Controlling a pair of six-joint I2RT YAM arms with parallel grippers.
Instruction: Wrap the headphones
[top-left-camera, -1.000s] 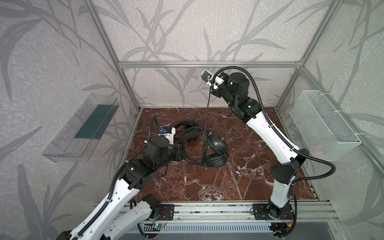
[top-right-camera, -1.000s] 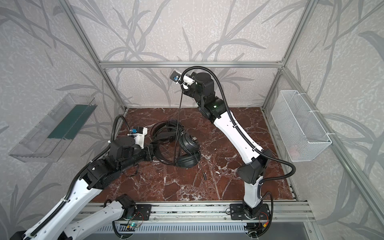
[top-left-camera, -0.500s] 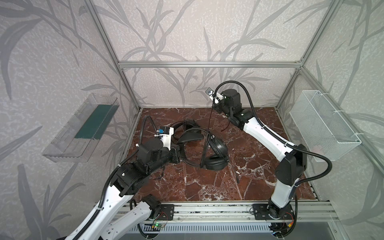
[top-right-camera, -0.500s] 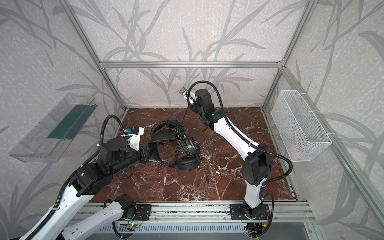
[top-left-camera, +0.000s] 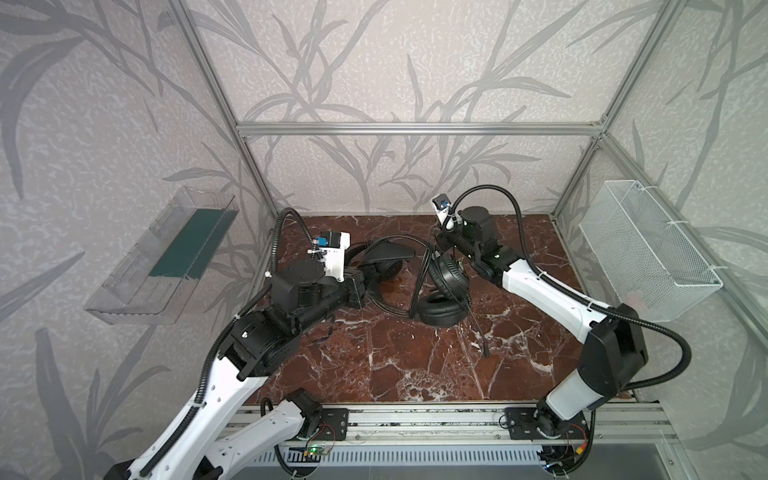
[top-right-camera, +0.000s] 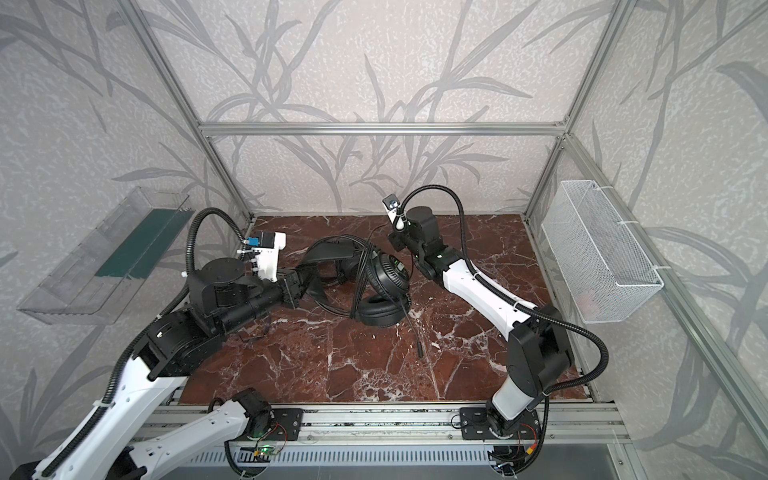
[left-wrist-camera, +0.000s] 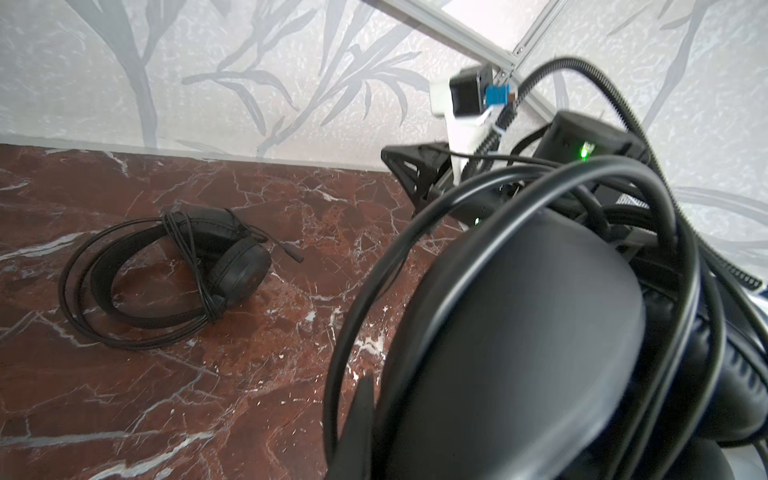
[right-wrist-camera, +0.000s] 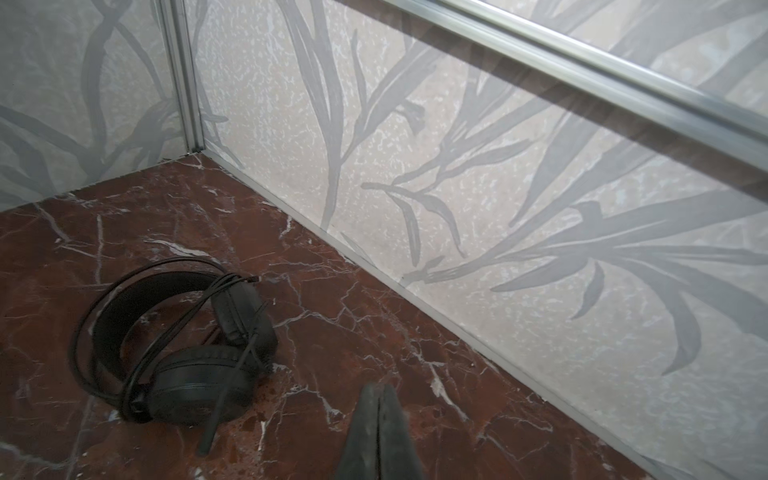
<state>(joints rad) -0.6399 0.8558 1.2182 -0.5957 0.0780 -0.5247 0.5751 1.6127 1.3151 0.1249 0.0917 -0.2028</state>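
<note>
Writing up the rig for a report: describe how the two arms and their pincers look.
Both arms have white shells with black joints. A ribbed black hose loops along each. A white bracket near each wrist carries a small camera with a blue plug. The right pincer has dark tapered fingers; the left pincer is black.

The right arm has folded down from a high reach: its right gripper (top-left-camera: 437, 243), a second ago raised well above the floor and drawing a long stretch of cable (top-left-camera: 420, 274) straight up, now sits lower, just at 12 o'clock of the headphones (top-left-camera: 446, 278), and the cable runs much shorter. The left gripper (top-left-camera: 360, 286) and the left arm have lifted higher.
</note>
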